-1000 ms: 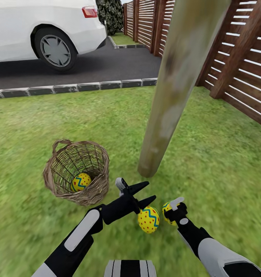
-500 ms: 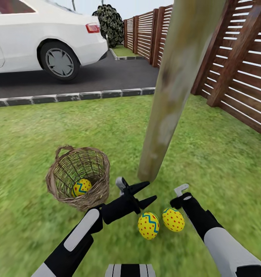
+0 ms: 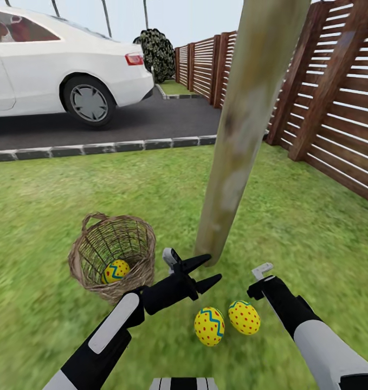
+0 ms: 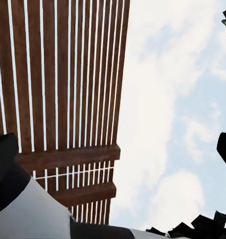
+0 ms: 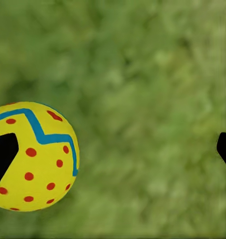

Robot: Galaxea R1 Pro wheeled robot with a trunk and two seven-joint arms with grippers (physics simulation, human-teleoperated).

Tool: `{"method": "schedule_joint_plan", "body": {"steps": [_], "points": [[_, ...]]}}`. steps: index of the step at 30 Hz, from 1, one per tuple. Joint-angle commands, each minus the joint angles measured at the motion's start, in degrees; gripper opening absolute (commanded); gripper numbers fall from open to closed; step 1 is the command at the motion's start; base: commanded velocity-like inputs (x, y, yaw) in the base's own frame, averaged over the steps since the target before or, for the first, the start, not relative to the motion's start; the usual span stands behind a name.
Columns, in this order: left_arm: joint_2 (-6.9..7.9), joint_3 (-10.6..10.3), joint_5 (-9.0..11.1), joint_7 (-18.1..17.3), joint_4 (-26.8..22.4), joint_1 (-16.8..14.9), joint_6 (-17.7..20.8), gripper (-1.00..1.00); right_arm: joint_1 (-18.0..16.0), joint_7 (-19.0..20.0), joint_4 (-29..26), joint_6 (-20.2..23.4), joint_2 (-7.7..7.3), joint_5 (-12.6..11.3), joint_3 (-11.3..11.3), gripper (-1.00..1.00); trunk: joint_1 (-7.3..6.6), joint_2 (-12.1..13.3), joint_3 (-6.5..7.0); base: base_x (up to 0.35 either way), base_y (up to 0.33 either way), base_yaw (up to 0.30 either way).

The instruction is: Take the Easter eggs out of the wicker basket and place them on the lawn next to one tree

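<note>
Right hand [image 3: 261,280] lifted off egg [image 3: 244,317], fingers wide, egg just below on lawn [image 3: 151,189]

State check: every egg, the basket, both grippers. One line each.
Egg in basket: inside the basket, not yet taken out.
Middle egg: lying on the grass near the tree trunk, free.
Right egg: lying on the grass beside the middle egg, free.
Basket: upright on the grass, one egg inside.
Left gripper: fingers open, empty.
Right gripper: fingers open, empty, above the grass.
</note>
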Motion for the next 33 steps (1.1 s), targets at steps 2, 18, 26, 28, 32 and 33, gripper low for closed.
{"method": "schedule_joint_plan", "body": {"steps": [2,18,26,28,32,33], "points": [[0.30,0.0,0.2,-0.2,0.0,0.0,0.3,1.00,0.0,0.4,0.0,0.3,-0.01,1.0,0.3,1.00,-0.07,0.0,0.41,-0.211,0.107,0.000],[0.61,0.0,0.4,-0.5,0.4,0.0,0.2,1.00,0.0,0.3,0.4,0.3,0.25,1.0,0.4,1.00,-0.38,0.2,3.06,-0.220,0.125,0.000],[0.62,0.0,0.8,-0.7,0.6,0.0,0.1,1.00,0.0,0.3,0.6,0.2,0.33,0.9,0.4,1.00,-0.38,0.2,3.06,0.003,0.146,0.000],[0.62,0.0,0.8,-0.7,0.6,0.0,0.1,1.00,0.0,0.3,0.6,0.1,0.33,0.9,0.4,1.00,-0.38,0.2,3.06,0.001,0.304,0.000],[0.62,0.0,0.8,-0.7,0.6,0.0,0.1,1.00,0.0,0.3,0.6,0.1,0.33,0.8,0.4,1.00,-0.38,0.2,3.06,0.000,0.314,0.000],[0.62,0.0,0.8,-0.7,0.6,0.0,0.1,1.00,0.0,0.3,0.6,0.1,0.34,0.8,0.4,1.00,-0.38,0.2,3.06,0.000,0.316,0.000]]}}
